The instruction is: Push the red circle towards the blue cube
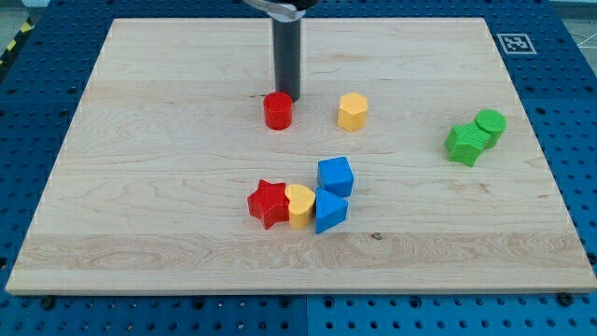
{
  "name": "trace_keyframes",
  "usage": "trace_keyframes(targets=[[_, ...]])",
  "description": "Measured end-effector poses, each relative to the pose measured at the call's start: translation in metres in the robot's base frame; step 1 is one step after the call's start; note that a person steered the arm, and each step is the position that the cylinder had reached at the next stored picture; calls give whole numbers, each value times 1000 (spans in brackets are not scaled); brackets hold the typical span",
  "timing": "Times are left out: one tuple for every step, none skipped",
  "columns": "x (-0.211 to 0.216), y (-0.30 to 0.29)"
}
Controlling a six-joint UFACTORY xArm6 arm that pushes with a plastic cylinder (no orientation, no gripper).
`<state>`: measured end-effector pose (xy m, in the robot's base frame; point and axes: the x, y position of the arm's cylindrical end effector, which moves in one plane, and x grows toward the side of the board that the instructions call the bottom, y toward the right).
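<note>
Camera view shows my tip (288,97), a bare rod end with nothing to open or close, touching the top-right edge of the small red cylindrical block (278,111), which stands upright toward the wooden board's (140,187) top centre. The blue cube block (336,175) lies below-right. The cylinder looks light, rigid and likely slides easily; being round, it has no facing direction, so I should push through its centre.

Wood board (140,233) on blue perforated table (578,112), marker tag (515,43) top right.

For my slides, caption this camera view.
My tip sits just behind the red circle, the blue cube below-right.
</note>
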<state>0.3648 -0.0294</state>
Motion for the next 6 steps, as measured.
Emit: trace_keyframes(targets=[[0,-26],[4,-52],[13,-52],[3,-52],[-2,-48],[-1,-37]])
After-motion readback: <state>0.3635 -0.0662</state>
